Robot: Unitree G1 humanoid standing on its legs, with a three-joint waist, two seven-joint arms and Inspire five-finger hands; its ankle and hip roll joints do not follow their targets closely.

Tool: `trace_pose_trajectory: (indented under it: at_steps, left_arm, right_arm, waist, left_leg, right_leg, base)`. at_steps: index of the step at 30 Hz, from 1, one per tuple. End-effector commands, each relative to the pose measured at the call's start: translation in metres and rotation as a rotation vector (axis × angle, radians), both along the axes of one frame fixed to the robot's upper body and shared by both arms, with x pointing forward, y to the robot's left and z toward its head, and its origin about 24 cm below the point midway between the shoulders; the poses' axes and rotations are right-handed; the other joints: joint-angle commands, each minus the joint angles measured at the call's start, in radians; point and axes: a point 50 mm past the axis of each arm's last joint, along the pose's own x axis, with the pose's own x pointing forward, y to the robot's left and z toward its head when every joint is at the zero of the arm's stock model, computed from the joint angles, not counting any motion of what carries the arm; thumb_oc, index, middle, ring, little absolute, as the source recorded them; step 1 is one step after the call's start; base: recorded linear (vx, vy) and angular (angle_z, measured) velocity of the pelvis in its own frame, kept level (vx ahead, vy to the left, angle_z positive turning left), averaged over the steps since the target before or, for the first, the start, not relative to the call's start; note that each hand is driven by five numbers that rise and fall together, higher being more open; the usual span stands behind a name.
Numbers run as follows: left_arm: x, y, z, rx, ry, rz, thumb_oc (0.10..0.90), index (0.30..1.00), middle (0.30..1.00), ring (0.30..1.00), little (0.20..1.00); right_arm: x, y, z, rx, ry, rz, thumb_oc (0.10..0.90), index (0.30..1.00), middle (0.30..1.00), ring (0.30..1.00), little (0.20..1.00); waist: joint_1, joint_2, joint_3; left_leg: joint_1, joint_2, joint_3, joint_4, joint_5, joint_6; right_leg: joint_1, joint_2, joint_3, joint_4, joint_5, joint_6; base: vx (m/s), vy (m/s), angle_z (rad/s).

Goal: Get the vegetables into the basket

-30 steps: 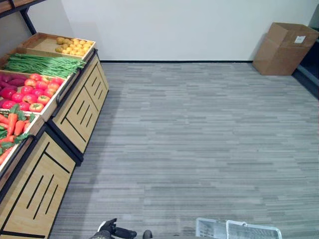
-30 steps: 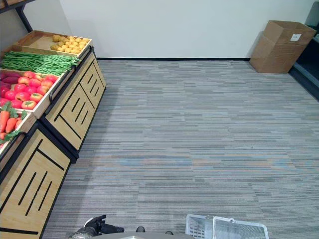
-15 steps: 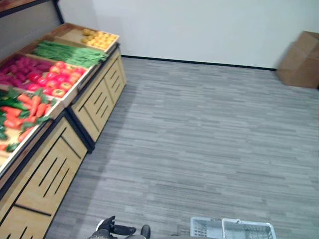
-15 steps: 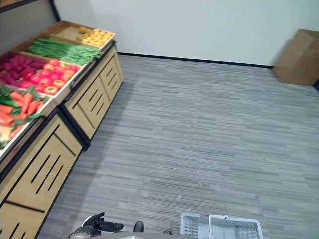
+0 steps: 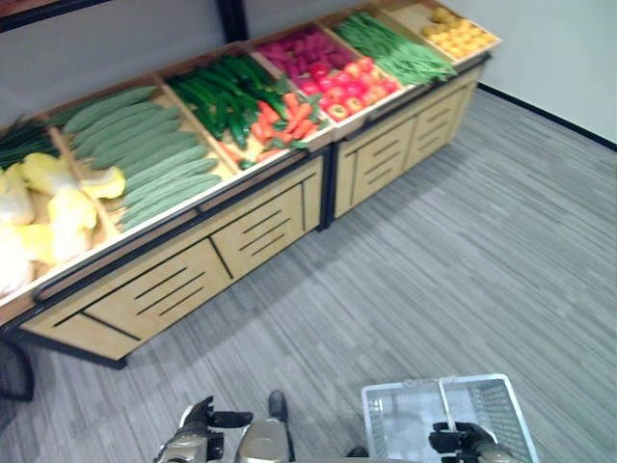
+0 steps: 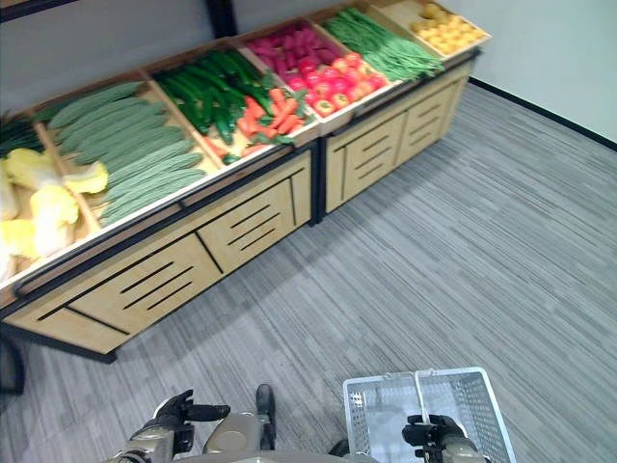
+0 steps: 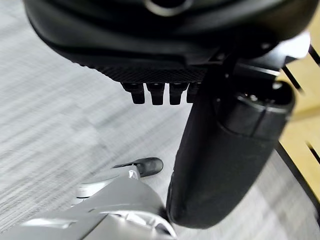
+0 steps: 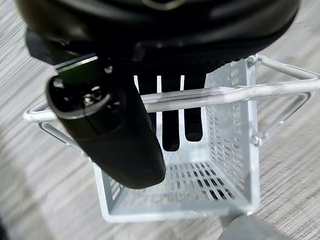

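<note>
A long wooden produce stand (image 5: 260,207) runs across the upper left. Its crates hold yellow cabbages (image 5: 48,193), pale green gourds (image 5: 135,154), dark cucumbers (image 5: 217,92), carrots (image 5: 284,118), red tomatoes (image 5: 342,87) and green beans (image 5: 395,43). Low on the right hangs an empty white plastic basket (image 5: 434,382). My right hand (image 5: 463,441) is shut on the basket's handle (image 8: 225,92), with fingers behind the bar and thumb (image 8: 115,145) in front. At the lower left my left hand (image 5: 198,434) is relaxed and holds nothing; its thumb (image 7: 225,150) sticks out over the floor.
Grey striped carpet (image 5: 463,241) lies between me and the stand, about a step wide. The stand's far end carries purple roots (image 5: 294,48) and yellow fruit (image 5: 458,24), close to a white wall (image 5: 569,58).
The camera has swung left, so the stand now spans the view with more crates in sight and the cardboard box is gone. The basket shows more fully. Both hands keep their poses.
</note>
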Motion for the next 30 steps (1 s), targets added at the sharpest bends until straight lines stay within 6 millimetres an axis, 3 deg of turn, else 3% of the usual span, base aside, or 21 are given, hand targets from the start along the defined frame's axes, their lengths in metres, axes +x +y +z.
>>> trace_pose_trajectory:
  at_steps: [1,3,7,9,11,12,13,14,15,16,18,19,21,22,23,25,30]
  left_arm:
    - [-0.024,-0.010,-0.009,-0.015,0.093,-0.055,0.900,1.000,1.000,1.000,1.000]
    - [-0.031,-0.010,-0.011,-0.019,0.120,-0.055,0.900,1.000,1.000,1.000,1.000]
    - [-0.039,-0.008,-0.012,-0.015,0.149,-0.050,0.900,1.000,1.000,1.000,1.000]
    - [-0.044,-0.004,-0.012,-0.004,0.174,-0.053,0.900,1.000,1.000,1.000,1.000]
    - [-0.044,-0.004,-0.012,0.000,0.178,-0.061,0.900,1.000,1.000,1.000,1.000]
    - [-0.042,-0.003,-0.011,0.007,0.176,-0.075,0.900,1.000,1.000,1.000,1.000]
    - [-0.040,0.000,-0.010,0.019,0.175,-0.082,0.900,1.000,1.000,1.000,1.000]
    - [-0.036,0.003,-0.009,0.023,0.162,-0.072,0.900,1.000,1.000,1.000,1.000]
    - [-0.036,0.003,-0.009,0.023,0.161,-0.072,0.900,1.000,1.000,1.000,1.000]
    - [-0.033,0.004,-0.008,0.027,0.151,-0.068,0.900,1.000,1.000,1.000,1.000]
    - [-0.030,0.007,-0.007,0.040,0.144,-0.074,0.900,1.000,1.000,1.000,1.000]
    - [-0.026,0.007,-0.005,0.046,0.130,-0.089,0.900,1.000,1.000,1.000,1.000]
    - [-0.025,0.008,-0.005,0.052,0.128,-0.098,0.900,1.000,1.000,1.000,1.000]
    - [-0.023,0.010,-0.004,0.059,0.126,-0.103,0.900,1.000,1.000,1.000,1.000]
    - [-0.025,0.010,-0.004,0.053,0.132,-0.091,0.900,1.000,1.000,1.000,1.000]
    - [-0.025,0.012,-0.004,0.059,0.138,-0.101,0.900,1.000,1.000,1.000,1.000]
    - [-0.036,0.009,-0.007,0.050,0.170,-0.095,0.900,1.000,1.000,1.000,1.000]
  right_arm:
    - [-0.003,0.008,-0.003,0.043,-0.014,-0.033,0.400,0.300,0.300,0.300,0.300]
    - [-0.009,0.012,-0.006,0.058,0.008,-0.037,0.400,0.300,0.300,0.300,0.300]
    - [-0.008,0.016,-0.007,0.062,0.017,-0.017,0.400,0.300,0.300,0.300,0.300]
    - [-0.007,0.017,-0.007,0.057,0.023,-0.003,0.400,0.300,0.300,0.300,0.300]
    - [-0.007,0.016,-0.007,0.056,0.021,-0.011,0.400,0.300,0.300,0.300,0.300]
    - [-0.008,0.015,-0.007,0.059,0.020,-0.021,0.400,0.300,0.300,0.300,0.300]
    - [-0.012,0.013,-0.007,0.059,0.020,-0.049,0.400,0.300,0.300,0.300,0.300]
    - [-0.011,0.012,-0.006,0.059,0.012,-0.054,0.400,0.300,0.300,0.300,0.300]
    - [-0.011,0.012,-0.006,0.059,0.012,-0.054,0.400,0.300,0.300,0.300,0.300]
    - [-0.008,0.012,-0.006,0.061,0.001,-0.063,0.400,0.300,0.300,0.300,0.300]
    - [-0.006,0.013,-0.006,0.068,-0.012,-0.088,0.400,0.300,0.300,0.300,0.300]
    - [-0.005,0.014,-0.006,0.083,-0.025,-0.116,0.400,0.300,0.300,0.300,0.300]
    - [-0.006,0.014,-0.006,0.085,-0.025,-0.123,0.400,0.300,0.300,0.300,0.300]
    - [-0.005,0.014,-0.006,0.083,-0.026,-0.122,0.400,0.300,0.300,0.300,0.300]
    - [-0.006,0.015,-0.006,0.087,-0.024,-0.129,0.400,0.300,0.300,0.300,0.300]
    - [-0.009,0.017,-0.008,0.099,-0.016,-0.139,0.400,0.300,0.300,0.300,0.300]
    - [-0.017,0.014,-0.008,0.089,0.007,-0.157,0.400,0.300,0.300,0.300,0.300]
  waist:
    - [0.000,0.006,-0.024]
    - [-0.004,0.021,-0.041]
    - [0.002,0.023,-0.048]
    - [0.007,0.022,-0.048]
    - [0.003,0.021,-0.046]
    - [-0.005,0.020,-0.046]
    - [-0.038,0.015,-0.040]
    - [-0.063,0.016,-0.026]
    - [-0.061,0.014,-0.027]
    - [-0.083,0.020,-0.014]
    - [-0.119,0.036,-0.013]
    - [-0.158,0.056,-0.012]
    - [-0.163,0.058,-0.011]
    - [-0.162,0.058,-0.009]
    - [-0.177,0.044,-0.010]
    - [-0.199,0.029,-0.019]
    - [-0.184,0.024,-0.050]
  left_leg:
    - [0.001,0.035,-0.018,0.036,0.007,0.002]
    - [0.011,0.024,-0.001,-0.026,0.031,0.005]
    - [0.033,-0.004,-0.035,-0.054,0.010,0.024]
    - [0.060,-0.046,-0.073,-0.057,-0.031,0.059]
    - [0.070,-0.067,-0.087,-0.057,-0.050,0.077]
    - [0.080,-0.092,-0.106,-0.058,-0.070,0.097]
    - [0.113,-0.151,-0.156,-0.067,-0.106,0.139]
    - [0.127,-0.175,-0.186,-0.066,-0.118,0.155]
    - [0.125,-0.178,-0.183,-0.065,-0.118,0.157]
    - [0.133,-0.184,-0.208,-0.069,-0.118,0.163]
    - [0.156,-0.186,-0.260,-0.086,-0.115,0.166]
    - [0.167,-0.173,-0.312,-0.091,-0.094,0.163]
    - [0.171,-0.170,-0.331,-0.090,-0.097,0.160]
    - [0.175,-0.167,-0.336,-0.091,-0.105,0.153]
    - [0.188,-0.174,-0.364,-0.096,-0.113,0.145]
    - [0.196,-0.183,-0.413,-0.099,-0.116,0.137]
    - [0.187,-0.173,-0.409,-0.107,-0.105,0.126]
  right_leg:
    - [-0.021,-0.024,0.055,0.071,-0.098,0.028]
    - [-0.005,-0.038,0.005,0.095,-0.103,0.032]
    - [0.007,-0.063,0.008,0.118,-0.103,0.043]
    - [0.016,-0.127,0.014,0.203,-0.097,0.057]
    - [0.014,-0.159,0.027,0.248,-0.090,0.068]
    - [0.007,-0.195,0.046,0.310,-0.069,0.081]
    - [-0.033,-0.279,0.132,0.470,0.023,0.109]
    - [-0.081,-0.298,0.236,0.540,0.078,0.122]
    - [-0.088,-0.303,0.242,0.545,0.078,0.124]
    - [-0.144,-0.285,0.357,0.587,0.095,0.120]
    - [-0.223,-0.203,0.544,0.639,0.048,0.095]
    - [-0.299,-0.084,0.671,0.616,-0.007,0.051]
    - [-0.310,-0.064,0.685,0.565,-0.020,0.044]
    - [-0.312,-0.070,0.667,0.478,-0.032,0.046]
    - [-0.305,-0.030,0.709,0.300,-0.011,0.069]
    - [-0.304,0.037,0.840,0.196,0.004,0.081]
    - [-0.231,0.028,0.798,0.110,0.010,0.076]
  base:
    - [0.09,0.190,1.61]
    - [0.10,0.162,0.92]
    - [0.13,0.159,0.55]
    - [0.25,0.298,0.06]
    - [0.19,0.244,0.13]
    - [0.37,0.449,0.26]
    - [0.37,0.436,0.40]
    - [0.28,0.334,0.87]
    - [0.10,0.137,1.03]
    - [0.08,0.087,1.14]
    - [0.18,0.079,0.66]
    - [0.22,-0.005,0.82]
    - [0.14,-0.053,1.14]
    - [0.17,-0.141,0.80]
    - [0.25,-0.195,0.43]
    - [0.18,-0.142,0.17]
    - [0.09,-0.113,0.61]
